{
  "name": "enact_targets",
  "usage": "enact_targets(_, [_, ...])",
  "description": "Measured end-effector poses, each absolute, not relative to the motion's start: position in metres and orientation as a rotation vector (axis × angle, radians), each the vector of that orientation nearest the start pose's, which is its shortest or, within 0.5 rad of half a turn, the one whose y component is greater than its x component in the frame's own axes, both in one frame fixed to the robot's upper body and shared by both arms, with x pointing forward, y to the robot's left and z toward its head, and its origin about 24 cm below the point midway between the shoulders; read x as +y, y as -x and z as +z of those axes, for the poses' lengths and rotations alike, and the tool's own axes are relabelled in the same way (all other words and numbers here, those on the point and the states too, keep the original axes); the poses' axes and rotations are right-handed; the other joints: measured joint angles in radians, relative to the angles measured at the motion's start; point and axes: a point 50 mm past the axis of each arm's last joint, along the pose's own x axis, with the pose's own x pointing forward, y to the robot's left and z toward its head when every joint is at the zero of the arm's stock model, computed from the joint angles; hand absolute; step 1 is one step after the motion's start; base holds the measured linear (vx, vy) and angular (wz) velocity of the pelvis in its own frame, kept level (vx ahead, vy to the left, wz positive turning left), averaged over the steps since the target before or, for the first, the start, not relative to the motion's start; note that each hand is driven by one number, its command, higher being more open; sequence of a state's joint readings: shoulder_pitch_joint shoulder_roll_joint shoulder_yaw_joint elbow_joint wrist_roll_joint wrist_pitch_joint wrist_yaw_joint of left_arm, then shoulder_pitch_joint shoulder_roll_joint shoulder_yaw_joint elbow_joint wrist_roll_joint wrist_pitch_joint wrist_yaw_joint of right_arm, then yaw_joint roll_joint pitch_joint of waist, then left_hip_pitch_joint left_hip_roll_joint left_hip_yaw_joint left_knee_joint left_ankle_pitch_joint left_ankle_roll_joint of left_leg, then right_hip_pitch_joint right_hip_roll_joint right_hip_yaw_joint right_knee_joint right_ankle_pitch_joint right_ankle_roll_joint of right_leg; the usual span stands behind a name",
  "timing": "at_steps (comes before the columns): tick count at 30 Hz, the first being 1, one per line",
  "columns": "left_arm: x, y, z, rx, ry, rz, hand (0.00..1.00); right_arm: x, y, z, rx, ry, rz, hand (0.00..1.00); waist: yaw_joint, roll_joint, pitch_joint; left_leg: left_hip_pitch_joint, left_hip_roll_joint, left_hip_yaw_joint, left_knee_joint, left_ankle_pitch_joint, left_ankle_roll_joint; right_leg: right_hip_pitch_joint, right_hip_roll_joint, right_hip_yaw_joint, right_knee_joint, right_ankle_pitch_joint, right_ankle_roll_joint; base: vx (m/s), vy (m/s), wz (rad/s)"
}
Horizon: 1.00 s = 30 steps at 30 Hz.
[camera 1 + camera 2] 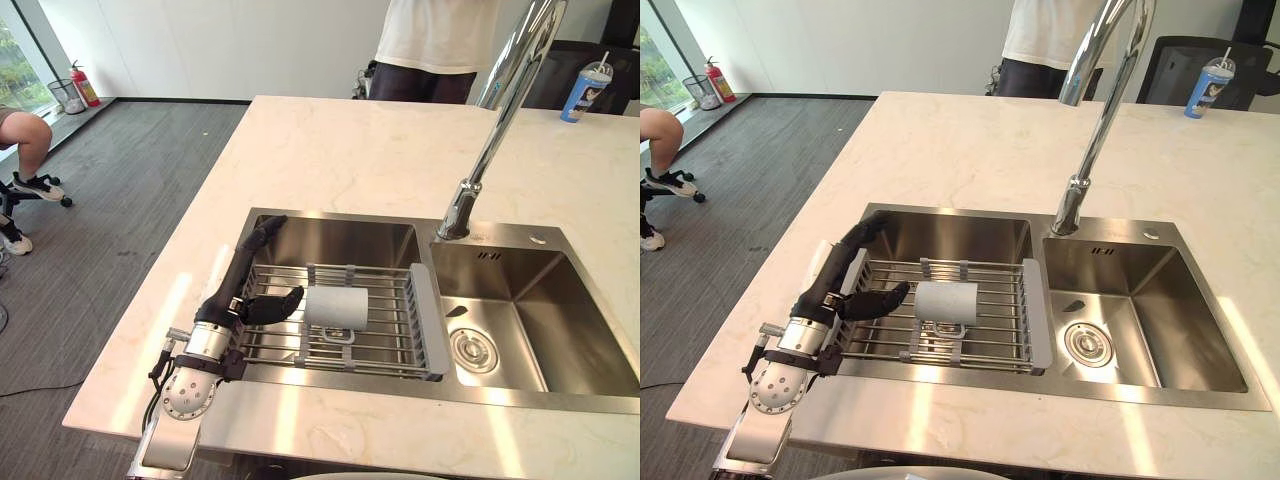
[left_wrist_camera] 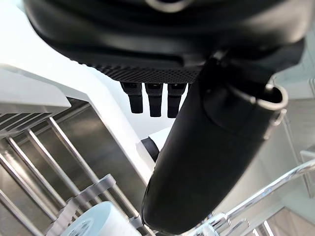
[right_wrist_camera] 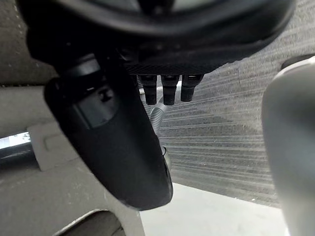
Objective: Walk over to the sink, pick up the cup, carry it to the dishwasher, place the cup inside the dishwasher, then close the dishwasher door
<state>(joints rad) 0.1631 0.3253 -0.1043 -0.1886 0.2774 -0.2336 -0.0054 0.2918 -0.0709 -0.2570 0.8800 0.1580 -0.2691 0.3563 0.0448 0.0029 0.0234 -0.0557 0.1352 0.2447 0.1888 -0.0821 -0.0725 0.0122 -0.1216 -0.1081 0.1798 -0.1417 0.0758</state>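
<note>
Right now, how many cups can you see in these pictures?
2. A pale cup lies on its side on the wire rack over the left sink basin, close to the left hand. A blue cup with a straw stands far right on the counter.

Above rack (image 1: 390, 320): open.
Rack middle: cup (image 1: 336, 307) on its side; bare bars to its right.
Rack left end: left hand (image 1: 235, 290), thumb near cup.
Behind-right of rack: tall faucet (image 1: 500, 120).

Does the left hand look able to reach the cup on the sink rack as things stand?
Probably yes. The left hand is open over the rack, its thumb pointing at the cup lying on its side close by, with nothing between them.
</note>
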Motion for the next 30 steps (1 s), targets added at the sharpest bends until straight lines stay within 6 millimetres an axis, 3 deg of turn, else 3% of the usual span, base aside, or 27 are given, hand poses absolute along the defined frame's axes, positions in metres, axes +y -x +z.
enact_targets(10, [0.153,-0.227,0.056,-0.184,-0.615,-0.267,0.9,-0.218,-0.042,-0.144,0.861,-0.265,-0.157,0.9,-0.01,-0.004,-0.023,0.051,0.008,0.027,-0.076,0.028,-0.017,0.03,0.017,0.025,-0.045,0.025,-0.001,-0.01,-0.015,-0.08])
enact_targets(16, [0.139,-0.228,0.044,-0.131,-0.753,-0.342,0.9,-0.217,-0.044,-0.145,0.871,-0.27,-0.153,0.9,-0.011,-0.009,-0.028,0.069,0.002,0.04,-0.086,0.03,-0.013,0.045,0.013,0.034,-0.064,0.04,0.003,-0.01,0.012,-0.05])
enact_targets(20, [0.137,-0.228,0.012,0.013,-0.873,-0.396,0.9,-0.214,-0.051,-0.145,0.863,-0.261,-0.128,0.9,-0.028,-0.012,-0.026,0.102,-0.004,0.047,-0.133,0.058,-0.009,0.051,0.008,0.033,-0.071,0.047,0.005,-0.04,0.001,-0.03])
enact_targets(27, [0.142,-0.233,0.012,0.023,-0.926,-0.378,0.9,-0.213,-0.05,-0.146,0.886,-0.26,-0.111,0.9,-0.032,-0.016,-0.023,0.113,-0.011,0.048,-0.175,0.084,-0.007,0.047,0.009,0.03,-0.096,0.058,0.01,-0.03,-0.002,0.0])
enact_targets(28, [0.142,-0.234,0.013,0.021,-0.933,-0.377,0.3,-0.213,-0.05,-0.146,0.885,-0.262,-0.107,0.9,-0.032,-0.016,-0.023,0.113,-0.011,0.048,-0.176,0.084,-0.007,0.048,0.009,0.029,-0.098,0.058,0.01,0.0,0.0,0.0])
enact_targets(30, [0.142,-0.236,0.013,0.018,-0.945,-0.381,0.3,-0.213,-0.051,-0.146,0.882,-0.262,-0.103,0.9,-0.033,-0.016,-0.023,0.116,-0.012,0.047,-0.181,0.084,-0.007,0.051,0.009,0.029,-0.101,0.058,0.01,0.0,0.0,0.0])
